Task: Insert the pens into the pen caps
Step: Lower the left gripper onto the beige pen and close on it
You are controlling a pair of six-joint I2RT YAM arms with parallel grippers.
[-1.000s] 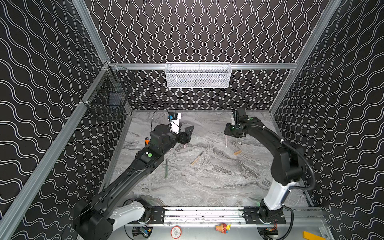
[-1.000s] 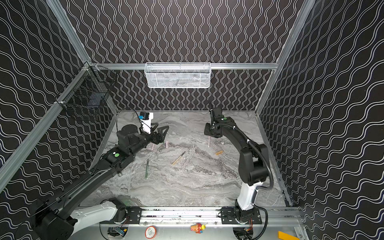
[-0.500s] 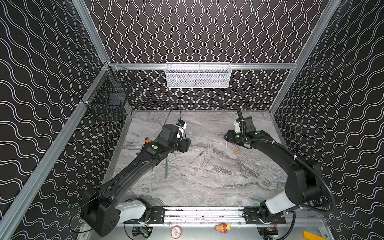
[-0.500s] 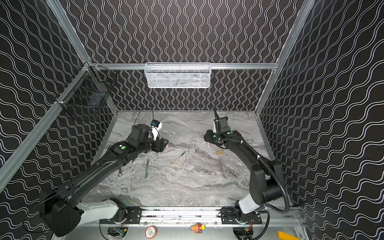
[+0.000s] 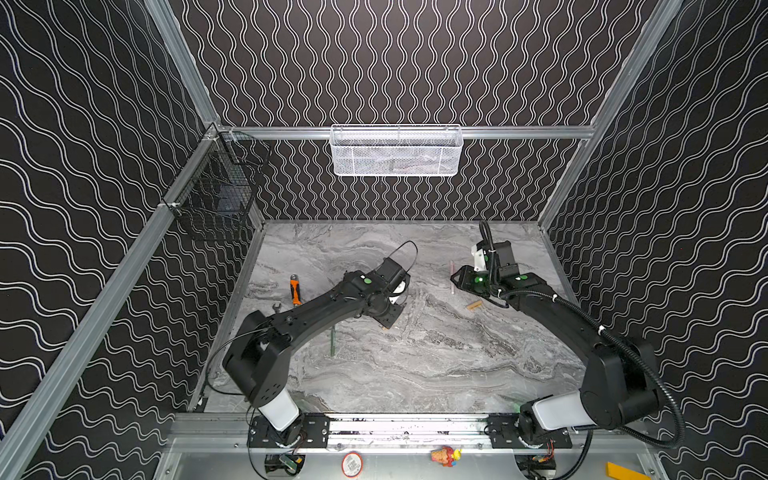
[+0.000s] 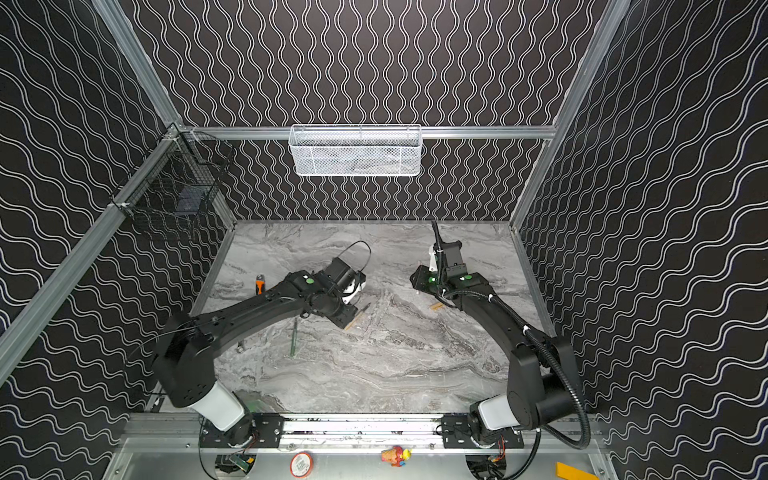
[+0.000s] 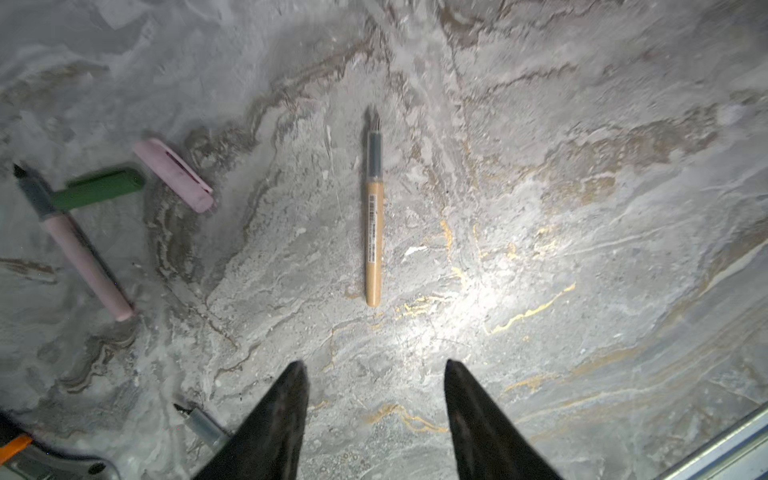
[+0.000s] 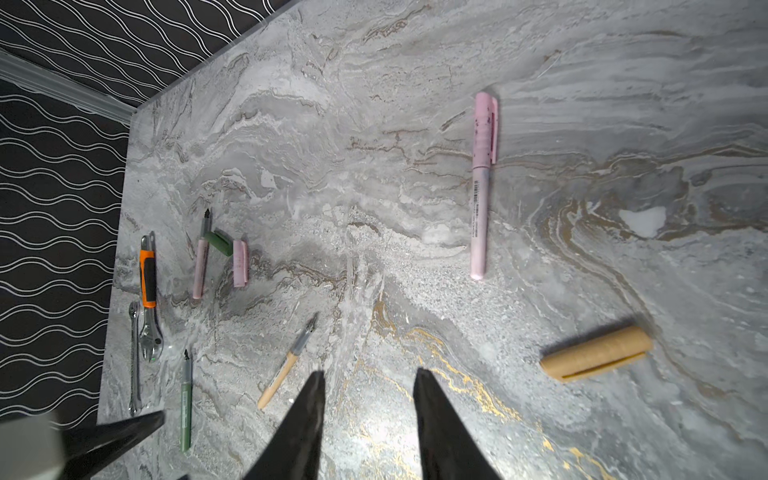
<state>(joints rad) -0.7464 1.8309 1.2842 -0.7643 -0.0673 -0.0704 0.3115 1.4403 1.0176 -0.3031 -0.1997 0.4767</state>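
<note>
Step in hand, as judged: pick-up of the tan pen [image 7: 372, 224] for mating with the tan cap [image 8: 596, 359]. Left end effector [image 7: 375, 363]: released, jaws apart, nothing between them, poised over the bench [image 5: 415, 374]; the pen lies flat just ahead, in line with the gap, dark tip pointing away. Right end effector [image 8: 369, 371]: released, empty; the tan cap lies on its side nearby, off to one side of the jaws. Handling note: take the pen across its tan barrel toward the blunt end, leaving the grey tip section free. Take the cap with its mouth clear. A slim round barrel probably rolls if one jaw meets it first. Done: capped pink pen [image 8: 482, 187]. Outstanding: bare pink pen [image 7: 83, 253], pink cap [image 7: 172, 174] and green cap [image 7: 97, 189], clustered close; green pen [image 8: 185, 405], apart from them. Clearance: bare bench all round the tan pen and between the two arms, room enough to join the parts in the air. Orange-handled tool [image 8: 148, 278] and wrench [image 8: 134, 357] lie along the bench's wall-side edge, well apart from the work.
</note>
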